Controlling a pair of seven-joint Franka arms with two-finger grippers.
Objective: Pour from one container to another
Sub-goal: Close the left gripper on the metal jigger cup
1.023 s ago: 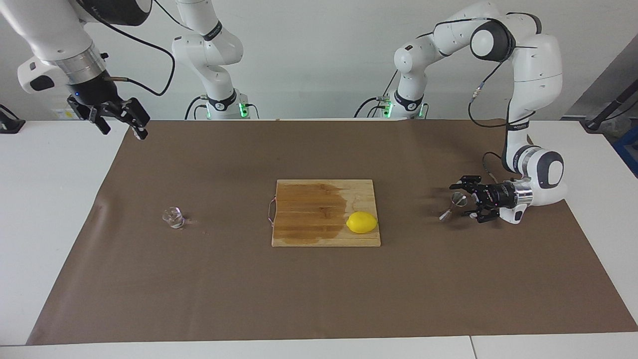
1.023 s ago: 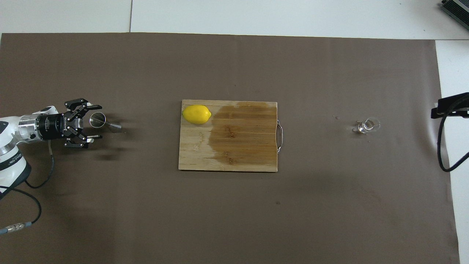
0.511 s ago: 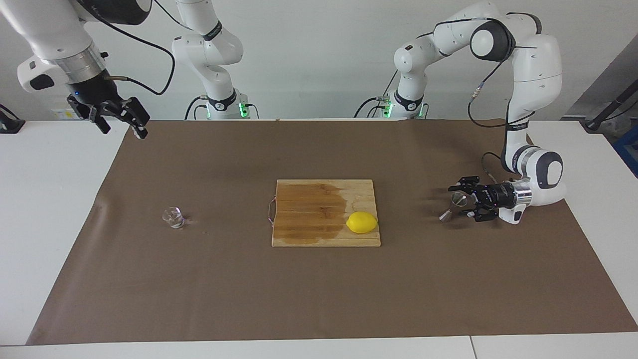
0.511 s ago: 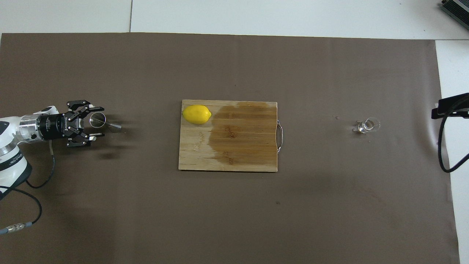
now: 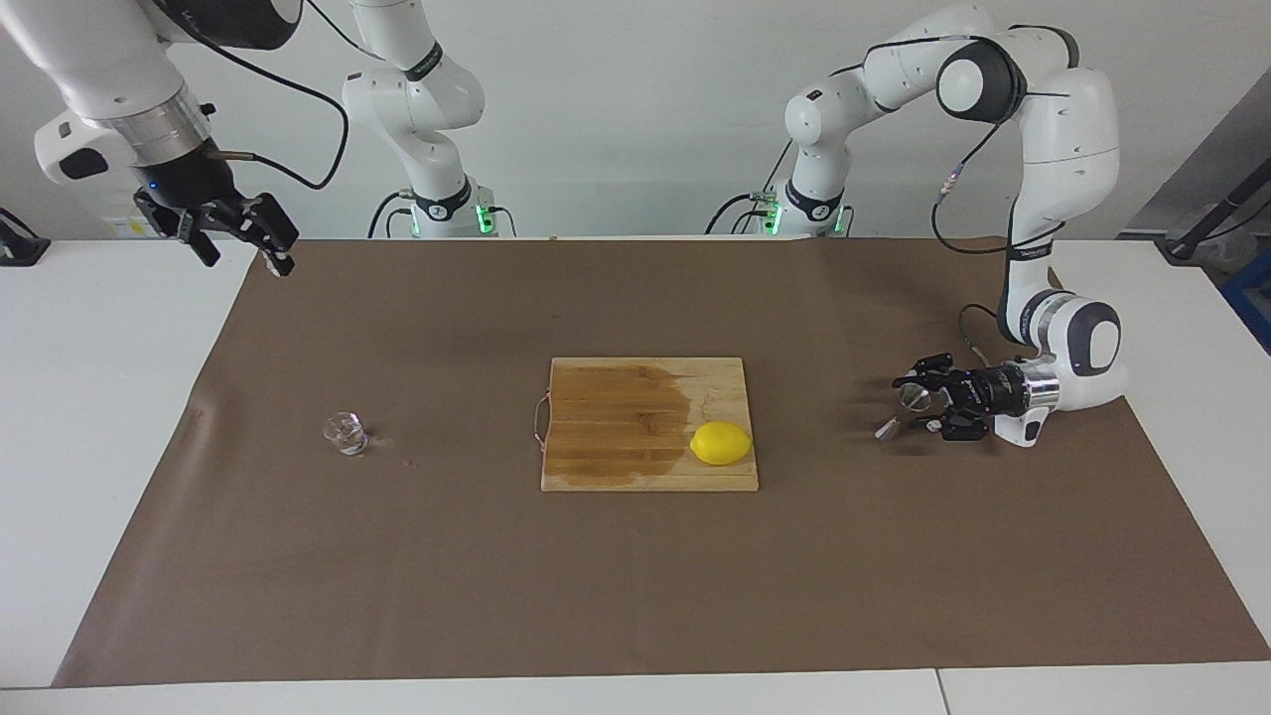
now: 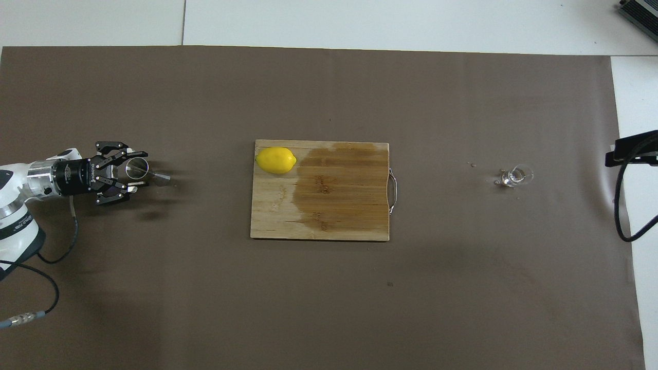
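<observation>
The small steel jigger (image 5: 902,410) stands upright on the brown mat toward the left arm's end of the table; it also shows in the overhead view (image 6: 146,172). My left gripper (image 5: 912,402) is low over the mat, open, with one finger on each side of the jigger's wide cone; it also shows in the overhead view (image 6: 134,170). The tiny clear glass cup (image 5: 346,433) stands alone on the mat toward the right arm's end; the overhead view shows it too (image 6: 514,176). My right gripper (image 5: 241,241) is open and empty, raised over the mat's corner, where the arm waits.
A wooden cutting board (image 5: 616,417) with a dark wet patch lies mid-table, with a yellow lemon (image 5: 721,443) on its corner toward the left arm's end. The brown mat (image 5: 635,596) covers most of the white table.
My left gripper's fingers have drawn closer together around the jigger's wide cone. The jigger, the glass cup and the right arm have not moved.
</observation>
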